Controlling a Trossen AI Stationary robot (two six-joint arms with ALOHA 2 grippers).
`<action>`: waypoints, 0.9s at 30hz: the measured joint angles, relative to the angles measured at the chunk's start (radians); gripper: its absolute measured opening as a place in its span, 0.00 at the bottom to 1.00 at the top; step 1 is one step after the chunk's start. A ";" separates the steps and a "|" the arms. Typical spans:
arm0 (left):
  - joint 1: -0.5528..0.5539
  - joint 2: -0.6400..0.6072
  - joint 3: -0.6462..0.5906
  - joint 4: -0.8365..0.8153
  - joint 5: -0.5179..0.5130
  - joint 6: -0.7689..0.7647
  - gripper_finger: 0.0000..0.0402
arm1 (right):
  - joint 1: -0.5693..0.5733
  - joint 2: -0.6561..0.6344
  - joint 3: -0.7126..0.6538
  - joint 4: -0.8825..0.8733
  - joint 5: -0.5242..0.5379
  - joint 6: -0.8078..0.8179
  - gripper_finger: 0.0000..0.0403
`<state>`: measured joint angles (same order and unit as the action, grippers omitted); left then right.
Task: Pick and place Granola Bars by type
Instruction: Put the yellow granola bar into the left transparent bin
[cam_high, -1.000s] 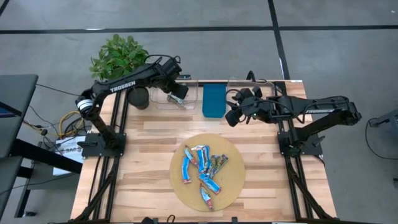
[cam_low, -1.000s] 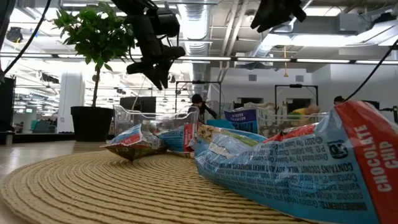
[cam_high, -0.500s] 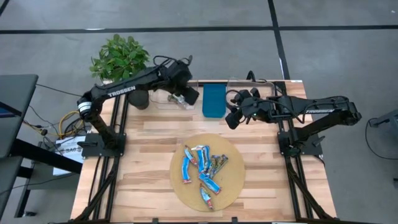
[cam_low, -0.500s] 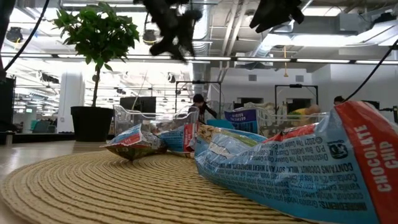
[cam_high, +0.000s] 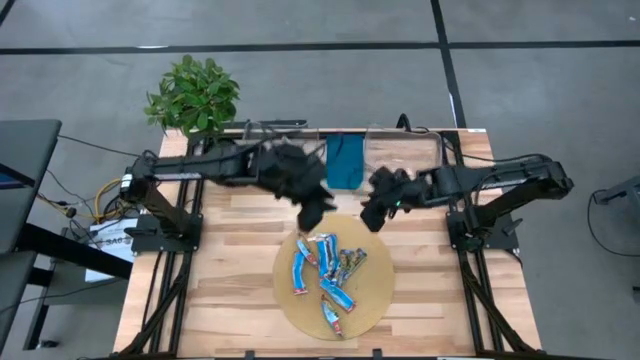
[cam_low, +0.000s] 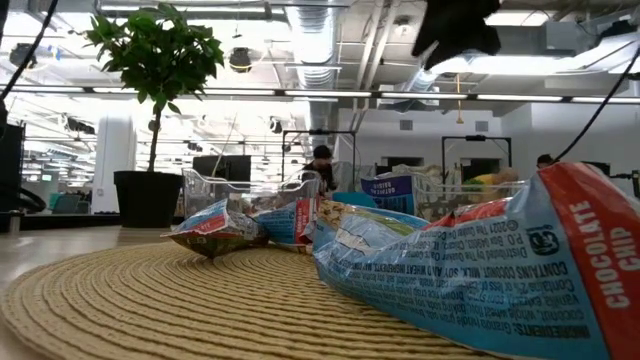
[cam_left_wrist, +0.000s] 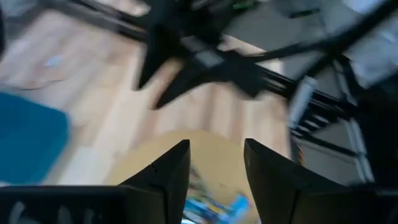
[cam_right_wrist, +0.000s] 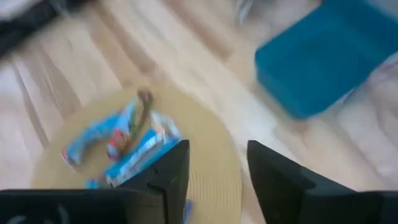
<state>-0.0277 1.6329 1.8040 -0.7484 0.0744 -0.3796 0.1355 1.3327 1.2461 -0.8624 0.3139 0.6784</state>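
Note:
Several granola bars (cam_high: 328, 272), mostly blue-wrapped with some greenish-tan, lie in a loose heap on a round woven mat (cam_high: 378, 292). They fill the foreground of the low view (cam_low: 460, 270). My left gripper (cam_high: 318, 213) hovers open above the mat's far left rim, and its wrist view (cam_left_wrist: 216, 149) shows blue bars (cam_left_wrist: 217, 205) just beyond the fingers. My right gripper (cam_high: 370, 218) hovers open above the mat's far right rim; its wrist view (cam_right_wrist: 217, 149) looks at the bars (cam_right_wrist: 124, 149). Neither gripper holds anything.
A blue bin (cam_high: 345, 163) stands at the table's far edge between two clear bins (cam_high: 270, 150) (cam_high: 410, 145). A potted plant (cam_high: 192, 92) stands at the far left corner. Bare wood lies left and right of the mat.
My left gripper has swung from above the far left clear bin toward the near edge and to the right, ending over the mat's far left rim. My right gripper has moved from beside the blue bin toward the near edge, to the mat's far right rim. The bars have not moved.

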 joint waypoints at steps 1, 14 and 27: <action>-0.021 -0.011 -0.011 0.005 -0.004 0.000 0.33 | 0.019 0.020 -0.001 0.002 -0.001 0.002 0.40; -0.142 -0.290 -0.442 0.172 -0.092 -0.004 0.12 | 0.133 0.267 0.007 0.137 -0.072 0.262 0.56; -0.148 -0.618 -0.843 0.350 -0.076 -0.112 0.09 | 0.117 0.659 0.465 -0.061 -0.109 0.292 0.51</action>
<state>-0.1755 1.0151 0.9613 -0.3989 -0.0021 -0.4917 0.2530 1.9919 1.7115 -0.9233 0.2053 0.9703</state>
